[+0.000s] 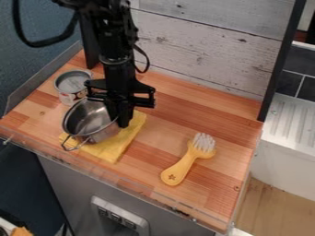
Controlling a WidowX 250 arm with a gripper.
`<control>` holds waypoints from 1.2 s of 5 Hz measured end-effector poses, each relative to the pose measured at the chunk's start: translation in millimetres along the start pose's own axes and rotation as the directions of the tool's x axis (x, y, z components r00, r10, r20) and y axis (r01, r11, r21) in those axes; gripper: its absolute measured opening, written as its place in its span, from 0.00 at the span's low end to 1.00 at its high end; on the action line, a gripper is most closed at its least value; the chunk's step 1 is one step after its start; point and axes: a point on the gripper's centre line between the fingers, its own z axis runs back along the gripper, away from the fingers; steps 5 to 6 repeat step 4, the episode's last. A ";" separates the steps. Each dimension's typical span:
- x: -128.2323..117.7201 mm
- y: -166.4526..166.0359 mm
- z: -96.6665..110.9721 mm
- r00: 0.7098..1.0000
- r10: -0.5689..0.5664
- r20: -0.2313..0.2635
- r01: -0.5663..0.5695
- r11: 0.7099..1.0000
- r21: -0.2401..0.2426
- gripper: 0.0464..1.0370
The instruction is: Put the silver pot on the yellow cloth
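The end effector (122, 119) hangs straight down at the right-hand rim of the silver pot (92, 120), right up against it, and how far open it is, or whether it has the rim gripped, I can't tell from here! The pot lies to its left and a touch to the near side, so the whole bowl sits off to one side of the arm. Its loop handle (71, 150) pokes out toward the near left, away from the end effector, and the mouth faces up. Underneath, the yellow cloth (115, 151) spreads out to the near side and to the right, on the wooden surface (150, 156). The pot is over the cloth's left part; whether its base bears fully on it, I can't say. And that's the call: with contact on the right rim only, any shift probably wants to go rightward, toward the cloth's middle, then down level. Lift off carelessly and that rim could catch and tip the pot. The tin (72, 83) stands close on the far left, so a leftward swing looks risky.
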 end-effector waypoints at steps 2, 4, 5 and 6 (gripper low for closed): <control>-0.2 -10.4 -6.9 0.998 -0.047 -0.031 0.048 0.999 0.003 0.25; -3.5 -13.7 50.5 0.988 -0.125 0.095 0.124 0.992 0.017 0.84; -3.5 -13.7 50.5 0.988 -0.125 0.095 0.124 0.992 0.017 0.84; -3.5 -13.7 50.5 0.988 -0.125 0.095 0.124 0.992 0.017 0.84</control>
